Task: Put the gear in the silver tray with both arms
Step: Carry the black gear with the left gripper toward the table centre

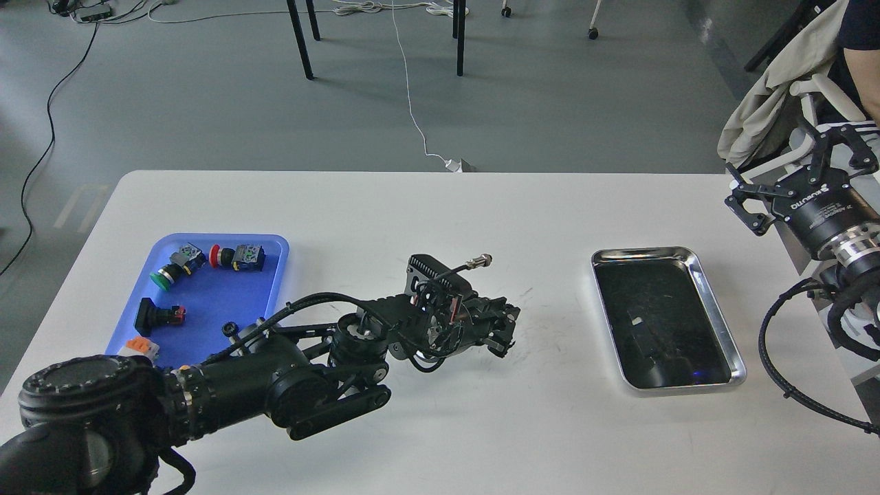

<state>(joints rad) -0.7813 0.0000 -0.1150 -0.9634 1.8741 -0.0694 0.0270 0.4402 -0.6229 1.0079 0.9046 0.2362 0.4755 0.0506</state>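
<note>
The silver tray lies on the white table at the right, with only reflections in its dark bottom. My left arm reaches in from the lower left. Its gripper hangs low over the table's middle, well left of the silver tray. It is dark, and I cannot tell its fingers apart or whether it holds anything. My right gripper is open and empty, raised beyond the table's right edge, up and right of the tray. A small black round part in the blue tray may be the gear; I cannot be sure.
A blue plastic tray at the left holds a green push button, a red one, a black switch and an orange-and-white part. A chair with a beige cloth stands at the far right.
</note>
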